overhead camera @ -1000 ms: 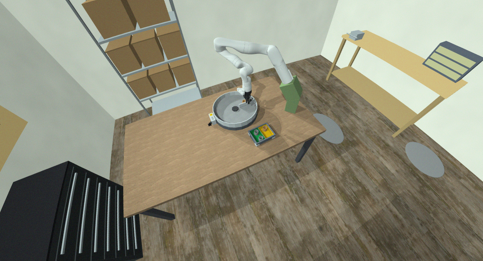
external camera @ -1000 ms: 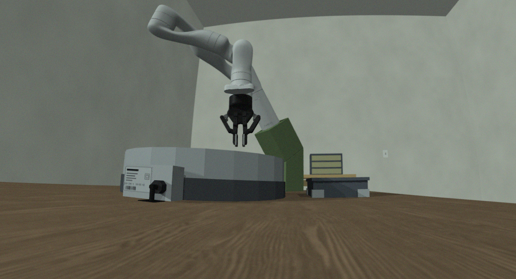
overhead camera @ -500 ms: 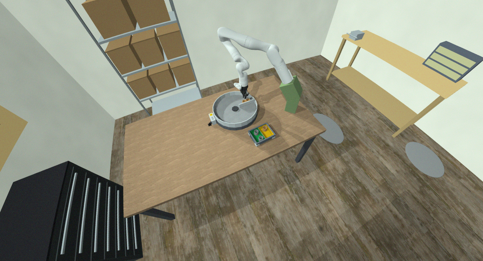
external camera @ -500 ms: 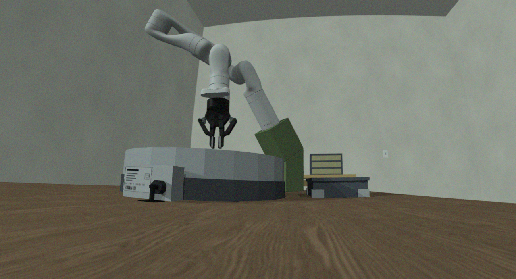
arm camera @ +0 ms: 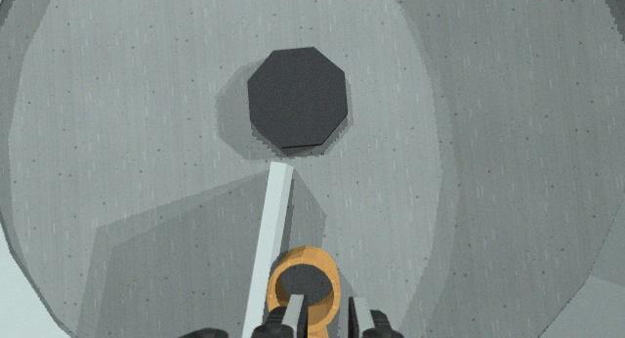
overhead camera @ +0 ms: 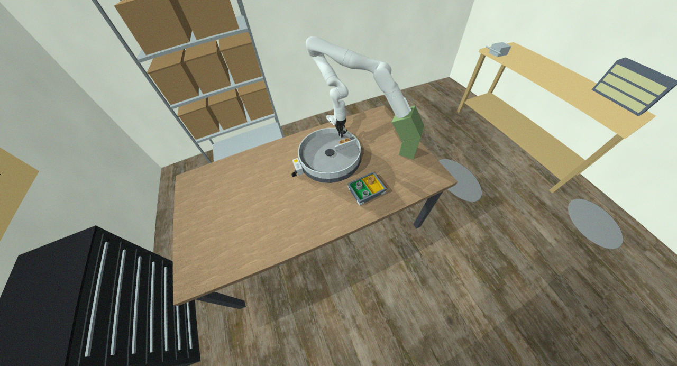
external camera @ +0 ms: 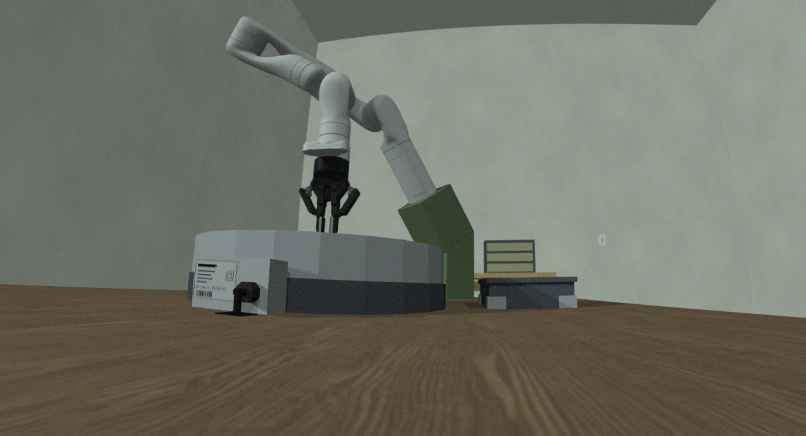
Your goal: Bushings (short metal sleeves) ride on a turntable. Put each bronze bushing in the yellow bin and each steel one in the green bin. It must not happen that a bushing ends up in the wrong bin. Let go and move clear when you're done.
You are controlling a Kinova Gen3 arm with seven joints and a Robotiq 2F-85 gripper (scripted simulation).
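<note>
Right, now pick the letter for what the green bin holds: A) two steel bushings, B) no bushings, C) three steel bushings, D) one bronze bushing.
A: two gray steel bushings stand in the green bin, as the top view shows.

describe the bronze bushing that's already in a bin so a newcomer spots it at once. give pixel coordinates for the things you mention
On the wooden table (overhead camera: 246, 212), beside the round grey turntable (overhead camera: 329, 172) (external camera: 360, 258), sits a small two-part tray (overhead camera: 374, 194) (external camera: 526, 293). Its yellow half holds the bushing (overhead camera: 371, 179), orange-brown and alone; the two in the green half are grey.
</note>
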